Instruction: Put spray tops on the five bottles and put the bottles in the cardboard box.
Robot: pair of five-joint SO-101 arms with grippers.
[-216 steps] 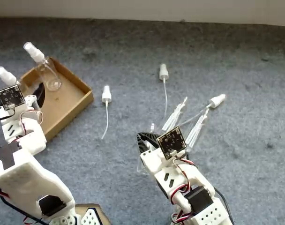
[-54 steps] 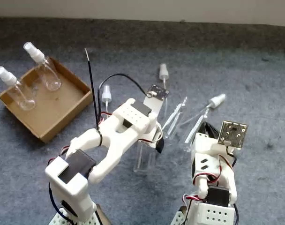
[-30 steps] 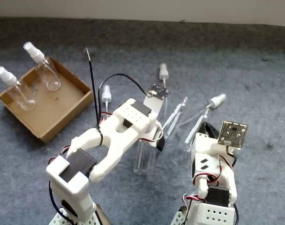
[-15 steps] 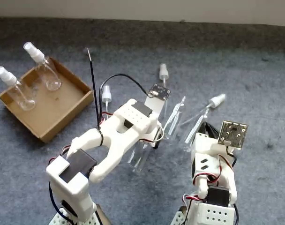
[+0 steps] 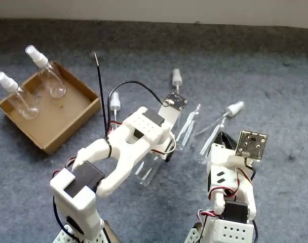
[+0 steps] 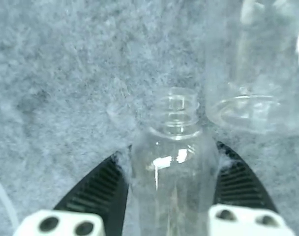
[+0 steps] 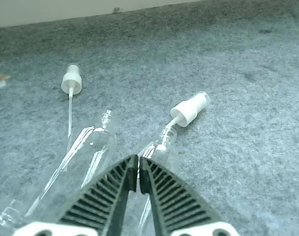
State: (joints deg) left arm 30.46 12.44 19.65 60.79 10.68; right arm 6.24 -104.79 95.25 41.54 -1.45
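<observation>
My left gripper [image 6: 173,164] is shut on a clear open-necked bottle [image 6: 173,147], resting on the carpet mid-table [image 5: 146,169]. A second clear bottle [image 6: 253,69] lies just past it. My right gripper [image 7: 138,164] is shut on nothing, just short of two lying bottles: one [image 7: 85,152] without a top, and one [image 7: 157,147] with a white spray top [image 7: 189,110] loosely at its neck. Loose spray tops lie at the far middle [image 5: 177,77] and nearer the box [image 5: 115,101]. The cardboard box [image 5: 68,129] at the left holds two topped bottles [image 5: 20,96].
Grey carpet covers the table. A black cable [image 5: 101,96] from the left arm sticks up between the box and the loose spray top. The right arm's base [image 5: 227,207] stands at the near right edge. A pale wall edge runs along the back.
Since 7.2 s ago the left arm left the box and took the bottle mid-table; the right arm drew back right. In the last second the held bottle tilted and shifted slightly left.
</observation>
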